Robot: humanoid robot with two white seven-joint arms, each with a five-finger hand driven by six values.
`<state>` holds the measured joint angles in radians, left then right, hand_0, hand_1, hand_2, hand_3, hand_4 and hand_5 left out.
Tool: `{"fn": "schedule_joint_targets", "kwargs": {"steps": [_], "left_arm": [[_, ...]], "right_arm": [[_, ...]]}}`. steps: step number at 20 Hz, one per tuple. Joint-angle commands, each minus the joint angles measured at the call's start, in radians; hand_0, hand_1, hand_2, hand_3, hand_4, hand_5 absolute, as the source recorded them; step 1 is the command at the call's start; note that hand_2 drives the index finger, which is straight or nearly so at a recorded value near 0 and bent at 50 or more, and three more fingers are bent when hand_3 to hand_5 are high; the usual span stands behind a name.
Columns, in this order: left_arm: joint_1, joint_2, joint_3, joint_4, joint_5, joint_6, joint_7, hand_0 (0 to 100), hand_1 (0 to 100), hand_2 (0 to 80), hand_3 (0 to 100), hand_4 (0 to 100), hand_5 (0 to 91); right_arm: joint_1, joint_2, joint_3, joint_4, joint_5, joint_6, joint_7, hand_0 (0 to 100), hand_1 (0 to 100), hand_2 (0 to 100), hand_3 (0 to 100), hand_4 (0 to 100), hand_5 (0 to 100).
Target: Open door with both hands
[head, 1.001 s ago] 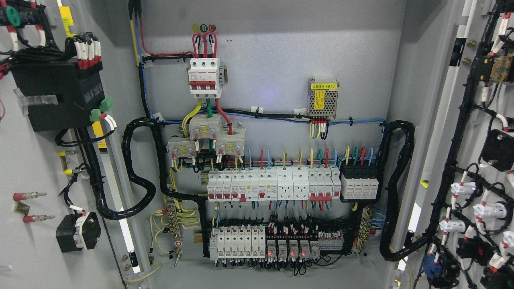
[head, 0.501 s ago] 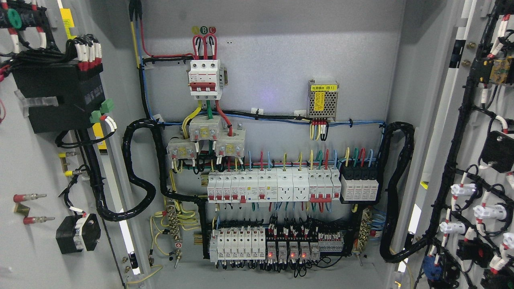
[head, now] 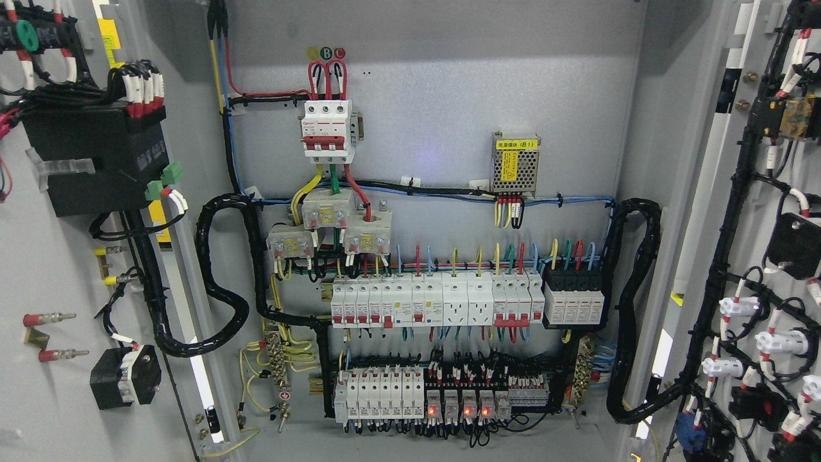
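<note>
Grey steel cabinet (head: 436,96) fills head view. Left door (head: 45,398) and right door (head: 737,269) swung wide beside it (task looks done). Doors rigid, heavy with wiring; grip free edges. Hands unseen, state unknowable.

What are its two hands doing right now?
Left hand: not in view.
Right hand: not in view.
Both cabinet doors already stand open.
</note>
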<state>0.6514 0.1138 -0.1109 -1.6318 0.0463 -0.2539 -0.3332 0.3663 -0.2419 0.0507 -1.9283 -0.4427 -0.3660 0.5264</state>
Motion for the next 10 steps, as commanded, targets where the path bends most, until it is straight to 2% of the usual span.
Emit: {"fn": "schedule_joint_targets", "kwargs": {"steps": [1, 5, 8, 10], "left_arm": [[0.013, 0.018, 0.068, -0.322, -0.002, -0.010, -0.015, 34, 27, 3.9, 6, 0, 0.0], [0.005, 0.018, 0.115, -0.349, 0.000, -0.016, -0.021, 32, 28, 3.8, 6, 0, 0.0], [-0.001, 0.014, 0.161, -0.350, 0.001, -0.042, -0.095, 31, 27, 3.8, 6, 0, 0.0], [-0.019, 0.010, 0.186, -0.350, 0.003, -0.053, -0.142, 30, 24, 3.7, 5, 0, 0.0]], "right_arm": [[0.112, -0.023, -0.170, -0.152, -0.091, -0.037, -0.013, 22, 10, 0, 0, 0, 0], [0.134, -0.036, -0.222, -0.153, -0.096, -0.142, -0.011, 22, 10, 0, 0, 0, 0], [0.137, -0.051, -0.232, -0.158, -0.096, -0.169, -0.011, 22, 10, 0, 0, 0, 0], [0.137, -0.065, -0.232, -0.158, -0.096, -0.186, -0.013, 21, 11, 0, 0, 0, 0]]}}
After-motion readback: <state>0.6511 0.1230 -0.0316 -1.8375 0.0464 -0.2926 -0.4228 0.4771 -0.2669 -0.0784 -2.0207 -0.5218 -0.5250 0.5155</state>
